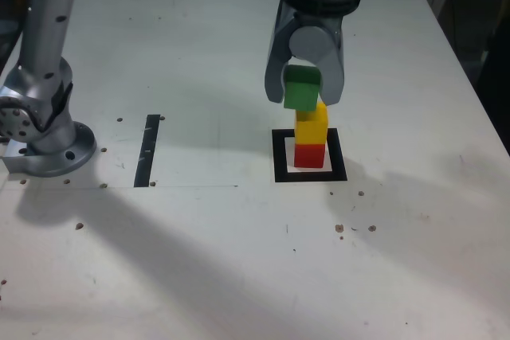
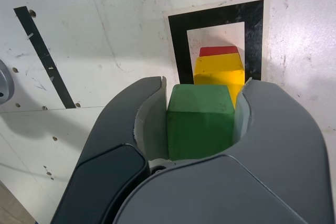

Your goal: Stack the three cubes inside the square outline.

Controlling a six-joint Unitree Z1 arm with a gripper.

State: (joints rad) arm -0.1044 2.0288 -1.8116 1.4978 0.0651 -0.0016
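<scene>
Grey, rounded fingers clasp the green cube between them. The gripper reaches down from twelve o'clock in the exterior view, above the yellow cube, which sits on the red cube inside the black square outline.

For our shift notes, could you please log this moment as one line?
gripper: shut on green cube | yellow cube: on red cube | red: inside square outline
</scene>
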